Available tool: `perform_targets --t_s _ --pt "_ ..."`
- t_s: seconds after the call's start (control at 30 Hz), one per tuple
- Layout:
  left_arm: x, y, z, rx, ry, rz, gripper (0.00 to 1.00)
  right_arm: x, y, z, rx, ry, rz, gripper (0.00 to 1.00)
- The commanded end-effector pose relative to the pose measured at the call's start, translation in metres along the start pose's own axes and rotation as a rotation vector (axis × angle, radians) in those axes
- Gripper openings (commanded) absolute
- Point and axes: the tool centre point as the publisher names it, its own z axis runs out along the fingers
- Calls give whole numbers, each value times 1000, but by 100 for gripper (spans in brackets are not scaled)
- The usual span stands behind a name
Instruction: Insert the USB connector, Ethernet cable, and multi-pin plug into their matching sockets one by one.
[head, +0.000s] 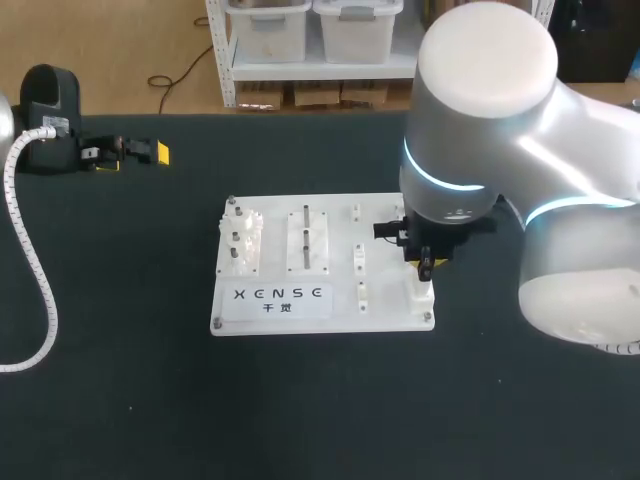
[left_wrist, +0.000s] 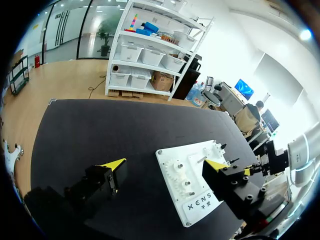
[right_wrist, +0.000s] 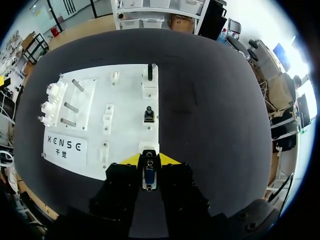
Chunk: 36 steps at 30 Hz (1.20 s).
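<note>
On the black table (head: 120, 340), over a white board (head: 385, 315), the right gripper (right_wrist: 149, 161) clamps the multi-pin plug (right_wrist: 149, 176), seemingly light and stiff, best held by its shell; the left gripper (left_wrist: 165, 164) gapes.

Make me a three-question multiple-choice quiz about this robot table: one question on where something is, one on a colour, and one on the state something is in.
1. Where is the right gripper with the yellow fingertips?
A. over the right edge of the white plastic socket board
B. over the board's left edge
C. off the board, down on the bare table

2. What colour is the flat table top?
A. white
B. black
C. wooden brown

3. What state is the left gripper in?
A. shut on a cable
B. shut on the board
C. open, holding nothing

Answers:
1 A: the head view shows it above the board's right-hand sockets, holding a small silver-and-blue plug.
2 B: a black surface surrounds the board on all sides.
3 C: its fingers stand wide apart with nothing between them.
</note>
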Motion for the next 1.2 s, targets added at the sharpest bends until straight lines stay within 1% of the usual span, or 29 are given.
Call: perform_targets --t_s 0.03,0.2,0.7,1.1,1.13,1.17,1.2 --pt "0 0 0 0 0 0 100 5 -1 8 -2 -2 2 0" --pt "0 0 0 0 0 0 100 7 -3 13 -4 7 13 0" --pt "0 0 0 0 0 0 100 9 0 38 5 80 18 0" --pt "0 0 0 0 0 0 100 11 -3 39 18 85 1 0" --pt "0 0 0 0 0 0 100 10 -4 39 19 85 2 3" --pt "0 0 0 0 0 0 100 9 -4 38 19 83 5 24" --pt "0 0 0 0 0 0 100 9 -4 37 22 80 7 39"
